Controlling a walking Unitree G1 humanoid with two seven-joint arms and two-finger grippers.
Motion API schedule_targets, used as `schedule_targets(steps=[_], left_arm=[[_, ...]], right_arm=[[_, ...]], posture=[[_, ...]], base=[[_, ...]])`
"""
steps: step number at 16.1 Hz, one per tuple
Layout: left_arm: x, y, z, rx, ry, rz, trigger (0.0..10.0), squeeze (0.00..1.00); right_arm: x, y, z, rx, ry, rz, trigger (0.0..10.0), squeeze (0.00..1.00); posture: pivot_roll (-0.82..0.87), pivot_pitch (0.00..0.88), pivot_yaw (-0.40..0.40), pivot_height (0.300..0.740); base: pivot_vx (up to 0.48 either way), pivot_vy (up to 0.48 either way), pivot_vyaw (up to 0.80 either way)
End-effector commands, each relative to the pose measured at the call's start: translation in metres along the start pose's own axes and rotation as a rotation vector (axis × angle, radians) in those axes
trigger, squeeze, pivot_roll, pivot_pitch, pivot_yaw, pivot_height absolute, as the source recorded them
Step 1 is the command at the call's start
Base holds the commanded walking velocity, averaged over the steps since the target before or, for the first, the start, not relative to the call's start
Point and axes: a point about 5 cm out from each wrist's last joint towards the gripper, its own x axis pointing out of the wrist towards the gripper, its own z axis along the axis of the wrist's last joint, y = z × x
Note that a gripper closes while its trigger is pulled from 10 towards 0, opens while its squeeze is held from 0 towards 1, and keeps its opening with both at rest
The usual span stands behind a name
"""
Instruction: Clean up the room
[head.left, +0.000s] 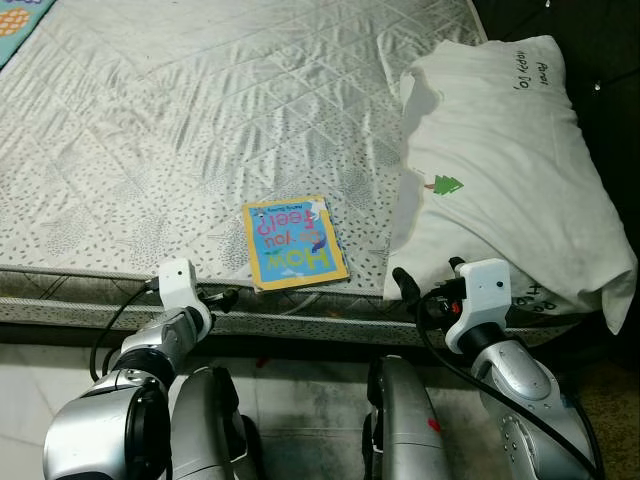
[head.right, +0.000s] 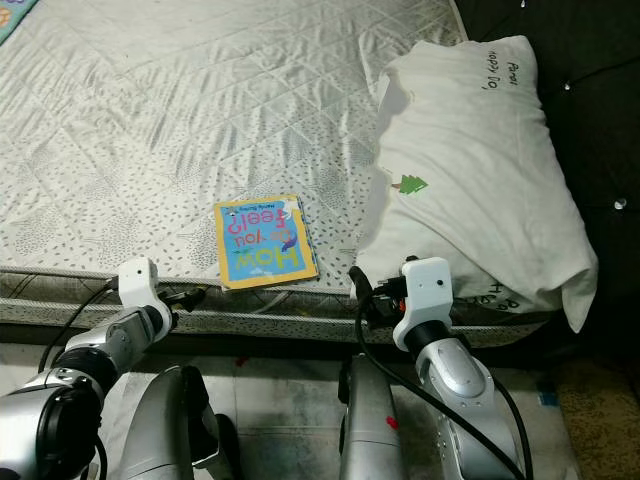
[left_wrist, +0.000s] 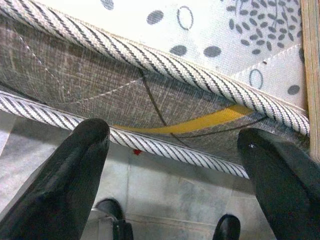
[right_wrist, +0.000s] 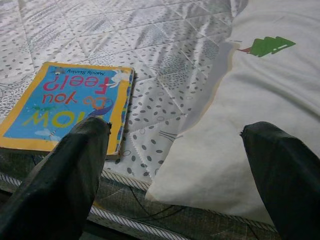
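Book (head.left: 293, 243) lies beside pillow (head.left: 500, 170) on mattress (head.left: 200, 130).

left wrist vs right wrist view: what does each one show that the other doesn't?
Left wrist view: the striped piping along the mattress edge, its grey side panel with a yellow band, and the tiled floor below, framed by the open left gripper.

Right wrist view: most of the cover of the book, blue with a yellow border, lying flat on the quilted top, and the white pillow with a green tree print beside it, framed by the open right gripper.

Shared: the dotted mattress fabric, and each gripper holds nothing.
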Motion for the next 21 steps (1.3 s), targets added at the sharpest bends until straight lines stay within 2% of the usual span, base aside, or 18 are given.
schedule_targets(steps=[1,2,5,7,8,9,10,11,12,13,14,16,21], left_arm=[[0.0,0.003,0.002,0.003,0.001,0.016,10.0,0.0],[0.0,0.002,0.002,0.002,0.0,0.009,10.0,0.0],[0.001,-0.013,-0.001,-0.002,0.004,-0.108,10.0,0.0],[0.0,-0.017,-0.009,0.065,0.001,-0.187,10.0,0.0],[-0.003,-0.015,-0.011,0.098,-0.045,-0.203,10.0,0.0],[-0.015,-0.015,-0.01,0.076,-0.143,-0.241,10.0,0.0],[-0.019,-0.014,-0.01,0.066,-0.169,-0.244,10.0,0.0],[-0.035,-0.011,-0.01,0.137,-0.293,-0.233,10.0,0.0],[-0.041,-0.01,-0.011,0.128,-0.328,-0.223,10.0,0.0],[-0.05,-0.009,-0.017,0.08,-0.36,-0.219,10.0,0.0],[-0.058,-0.01,-0.029,0.08,-0.377,-0.223,10.0,0.0],[-0.067,-0.013,-0.029,0.082,-0.4,-0.214,10.0,0.0],[-0.068,-0.029,0.0,0.067,-0.49,-0.229,10.0,0.0]], right_arm=[[-0.003,-0.001,0.001,-0.001,-0.003,-0.005,10.0,0.0],[-0.003,0.0,0.001,0.001,-0.003,-0.004,10.0,0.0],[0.008,0.008,0.0,0.038,-0.008,0.016,10.0,0.0],[0.018,0.019,-0.001,0.06,0.005,0.041,10.0,0.0],[0.022,0.025,0.0,0.083,-0.004,0.056,10.0,0.0],[0.027,0.029,0.005,0.125,-0.024,0.064,10.0,0.0],[0.029,0.03,0.005,0.138,-0.026,0.065,10.0,0.0],[0.037,0.033,0.011,0.183,-0.049,0.065,10.0,0.0],[0.04,0.034,0.015,0.199,-0.064,0.069,10.0,0.0],[0.047,0.037,0.024,0.223,-0.097,0.078,10.0,0.0],[0.056,0.042,0.038,0.262,-0.15,0.096,10.0,0.0],[0.066,0.046,0.05,0.288,-0.196,0.11,10.0,0.0],[0.075,0.045,0.056,0.285,-0.229,0.102,10.0,0.0]], posture=[[-0.29,0.222,-0.015,0.585],[-0.27,0.213,-0.011,0.585],[-0.22,0.186,-0.008,0.585],[-0.17,0.164,-0.014,0.585],[-0.16,0.161,-0.014,0.585],[-0.12,0.142,-0.019,0.585],[-0.11,0.136,-0.018,0.585],[-0.08,0.114,-0.019,0.585],[-0.08,0.11,-0.019,0.585],[-0.05,0.09,-0.019,0.585],[-0.04,0.075,-0.02,0.585],[-0.02,0.051,-0.02,0.585],[-0.03,0.018,-0.007,0.636]], base=[[0.0,0.0,0.0],[0.0,0.0,0.0],[0.0,0.0,0.0],[0.0,0.0,0.0],[0.0,0.0,0.0],[0.0,0.0,0.0],[0.0,0.0,0.0],[0.0,0.0,0.0],[0.0,0.0,0.0],[0.0,0.0,0.0],[0.0,0.0,0.0],[0.0,0.0,-0.25],[0.0,0.0,0.0]])
